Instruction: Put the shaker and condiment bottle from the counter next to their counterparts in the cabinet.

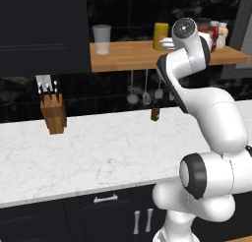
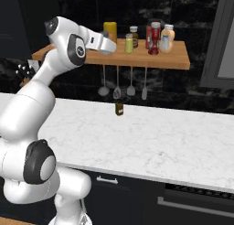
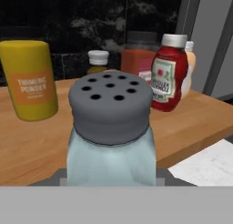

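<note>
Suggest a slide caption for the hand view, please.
Gripper holds the shaker before the wooden cabinet shelf, yellow canister and ketchup bottle behind.

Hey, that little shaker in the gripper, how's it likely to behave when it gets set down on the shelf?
The shaker looks like smooth, glassy material, so it may be slippery in the gripper and could crack if knocked. Its grey cap is as wide as the body, so it may tip if nudged on the cabinet shelf.

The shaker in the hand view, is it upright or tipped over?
Upright. The shaker shows its grey holed cap on top and its pale body straight below, held at the wooden cabinet shelf level.
</note>
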Motion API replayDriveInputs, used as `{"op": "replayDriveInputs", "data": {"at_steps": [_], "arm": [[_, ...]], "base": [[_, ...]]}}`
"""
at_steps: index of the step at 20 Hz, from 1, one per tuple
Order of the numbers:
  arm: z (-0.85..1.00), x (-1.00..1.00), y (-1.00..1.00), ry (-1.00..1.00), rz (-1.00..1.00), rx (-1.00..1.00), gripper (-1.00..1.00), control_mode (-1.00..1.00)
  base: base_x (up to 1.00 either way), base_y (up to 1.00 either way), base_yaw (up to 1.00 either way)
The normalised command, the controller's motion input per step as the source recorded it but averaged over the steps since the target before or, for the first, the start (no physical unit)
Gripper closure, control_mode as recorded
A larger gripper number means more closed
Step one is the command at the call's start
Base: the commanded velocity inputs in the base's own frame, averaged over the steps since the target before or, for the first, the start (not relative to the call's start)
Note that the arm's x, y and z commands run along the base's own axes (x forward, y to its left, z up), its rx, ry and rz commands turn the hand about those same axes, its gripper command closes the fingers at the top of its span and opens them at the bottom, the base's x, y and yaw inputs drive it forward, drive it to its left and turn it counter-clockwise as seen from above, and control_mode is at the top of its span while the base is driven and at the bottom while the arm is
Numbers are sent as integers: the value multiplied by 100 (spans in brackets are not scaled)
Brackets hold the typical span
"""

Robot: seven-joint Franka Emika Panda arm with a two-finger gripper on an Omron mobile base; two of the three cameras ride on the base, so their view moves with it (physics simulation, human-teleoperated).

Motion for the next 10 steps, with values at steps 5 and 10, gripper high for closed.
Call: {"op": "replayDriveInputs", "data": {"at_steps": [5,10], "arm": [[-25,16,-1,0,0,0,100,-100],[-9,19,-3,0,0,0,100,-100]], "base": [[0,0,0],[0,0,0]]}}
